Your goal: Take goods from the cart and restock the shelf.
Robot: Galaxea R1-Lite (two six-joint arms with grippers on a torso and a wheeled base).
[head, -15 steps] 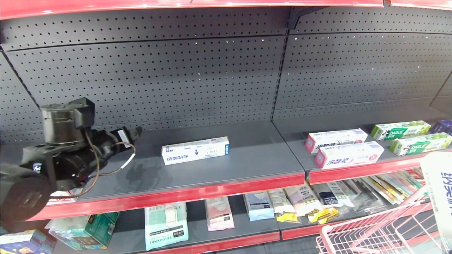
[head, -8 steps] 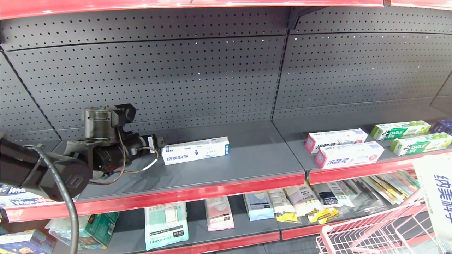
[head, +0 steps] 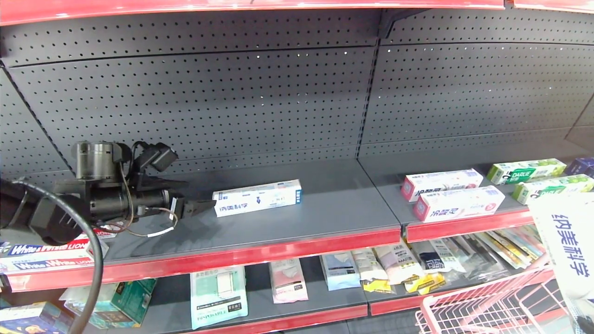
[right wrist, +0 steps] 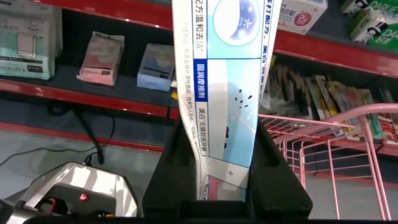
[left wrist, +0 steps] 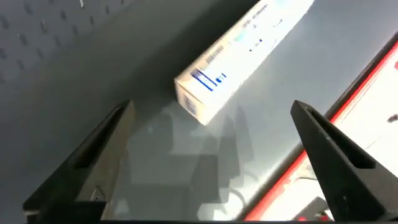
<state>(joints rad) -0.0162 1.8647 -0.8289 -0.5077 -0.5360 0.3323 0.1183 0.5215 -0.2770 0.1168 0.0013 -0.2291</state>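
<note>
- Well, here's the dark grey shelf (head: pixel 325 208) with its red front lip, running right across the head view.
- Low on the robot's right, the pink wire cart (head: pixel 482 306) pokes in beneath that lip.
- Over to the right gripper (right wrist: pixel 221 165): its jaws are clamped on the lower part of a tall white-and-blue toothpaste box (head: pixel 566 250). The box stands upright, long axis up and down, with its top end above the cart and in front of the shelf's lip.
- The left gripper (head: pixel 204 206) sits level over the shelf board, fingers spread wide, holding nothing.
- A flat white box (head: pixel 256 198) lies on the board with its long axis along the shelf. Its left end points at the left gripper, right by the fingertips; whether they touch, I can't tell.
- Further right, two white-and-pink boxes (head: pixel 457 203) and two green boxes (head: pixel 524 170) lie flat near the lip.
</note>
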